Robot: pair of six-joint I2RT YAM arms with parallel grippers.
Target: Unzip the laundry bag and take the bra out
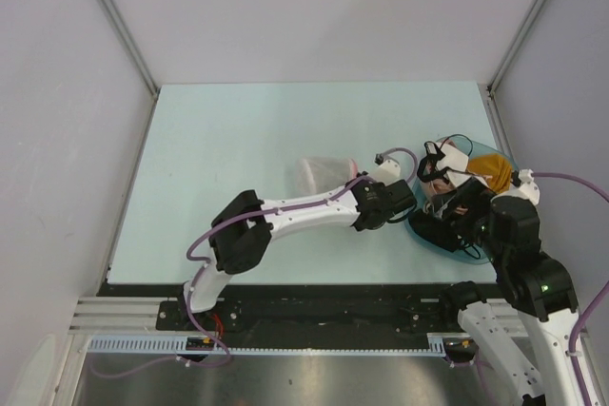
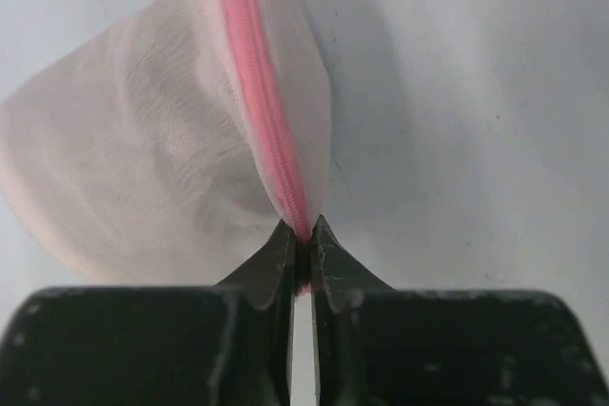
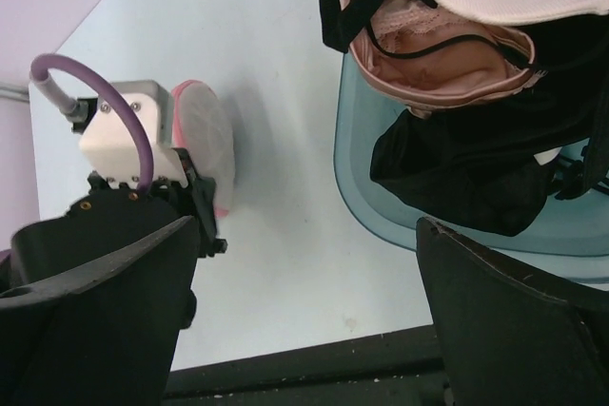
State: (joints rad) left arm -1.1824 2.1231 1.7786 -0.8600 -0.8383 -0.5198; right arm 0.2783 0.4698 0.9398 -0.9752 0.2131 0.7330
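Left tool (image 2: 303,246) pinched on pink zip seam (image 2: 262,92) of laundry bag (image 2: 143,140), lying on worktop (image 2: 476,92). Zip pull not discernible; confirm hold before dragging along seam. Right tool (image 3: 306,225) spread wide, free; should pin bag.

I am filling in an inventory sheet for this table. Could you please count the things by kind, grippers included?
laundry bag: 1
teal basin: 1
heap of clothes in the basin: 1 (pieces too tangled to count apart)
grippers: 2, the left gripper and the right gripper
Total: 5
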